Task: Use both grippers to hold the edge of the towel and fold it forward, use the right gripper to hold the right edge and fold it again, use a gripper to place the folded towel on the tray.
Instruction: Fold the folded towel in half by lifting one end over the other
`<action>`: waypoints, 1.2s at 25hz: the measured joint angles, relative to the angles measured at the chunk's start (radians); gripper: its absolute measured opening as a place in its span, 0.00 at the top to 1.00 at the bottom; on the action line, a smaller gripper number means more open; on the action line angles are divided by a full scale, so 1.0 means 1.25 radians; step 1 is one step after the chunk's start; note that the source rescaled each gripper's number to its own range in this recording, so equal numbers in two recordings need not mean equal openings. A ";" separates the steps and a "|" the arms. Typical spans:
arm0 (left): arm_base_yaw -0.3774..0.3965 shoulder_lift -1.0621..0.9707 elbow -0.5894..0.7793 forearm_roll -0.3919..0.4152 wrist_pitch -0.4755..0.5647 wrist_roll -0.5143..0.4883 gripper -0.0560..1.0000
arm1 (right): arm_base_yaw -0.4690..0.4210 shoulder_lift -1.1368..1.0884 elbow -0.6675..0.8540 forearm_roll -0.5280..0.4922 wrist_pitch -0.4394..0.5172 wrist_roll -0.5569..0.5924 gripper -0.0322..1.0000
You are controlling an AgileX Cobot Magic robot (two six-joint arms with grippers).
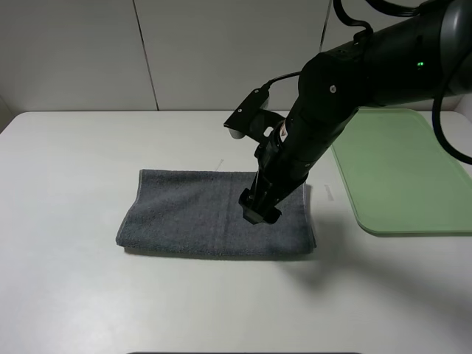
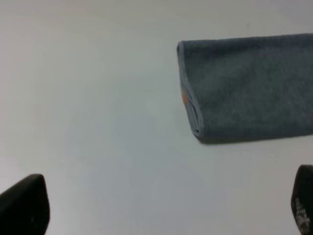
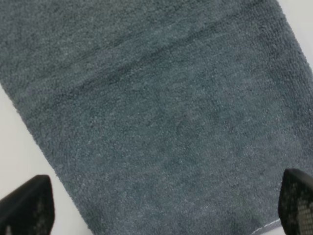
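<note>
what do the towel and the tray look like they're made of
The towel: dark grey terry cloth, possibly cotton, matte; the right wrist view shows its nubby, looped pile. The tray: light green, probably plastic, with a smooth, even surface, rounded corners and a low moulded rim.

1. The towel [image 1: 214, 214] lies folded flat on the table [image 1: 66, 295], near its middle.
2. The tray [image 1: 398, 169] lies on the table to the right of the towel and slightly behind it, apart from it.
3. The right gripper [image 1: 259, 212] is over the towel's right part.
4. The left gripper [image 2: 166, 205] is over the table beyond one short end of the towel, apart from it.
</note>
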 joint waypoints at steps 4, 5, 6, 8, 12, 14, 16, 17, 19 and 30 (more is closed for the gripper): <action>0.000 0.000 0.000 0.003 0.000 0.002 0.00 | 0.000 0.000 0.000 0.009 0.000 0.000 0.00; 0.000 0.000 0.000 0.005 0.000 0.002 0.00 | 0.000 0.000 0.000 0.014 0.000 0.000 0.00; 0.000 0.000 0.000 0.005 0.000 0.002 0.00 | 0.000 0.000 0.000 0.019 0.000 0.000 0.00; 0.000 0.000 0.000 0.006 0.000 0.002 0.00 | 0.000 0.000 0.000 0.026 0.000 0.000 0.00; 0.006 0.000 0.000 0.006 0.000 0.002 0.00 | 0.000 0.000 0.000 0.039 0.000 0.004 0.00; 0.013 0.000 0.000 0.006 0.000 0.002 0.00 | 0.000 0.000 0.000 0.049 0.000 0.022 0.00; 0.040 0.000 0.000 0.006 0.000 0.002 0.00 | 0.000 0.000 0.000 0.053 0.000 0.042 0.00; 0.062 0.000 0.000 0.006 0.000 0.002 0.00 | 0.000 0.000 0.000 0.054 0.000 0.052 0.00; 0.114 0.000 0.000 0.006 0.000 0.002 0.00 | 0.000 0.000 0.000 0.054 0.002 0.069 0.00; 0.320 0.000 0.000 0.007 0.000 0.002 0.00 | 0.000 0.000 0.000 0.057 0.021 0.152 0.00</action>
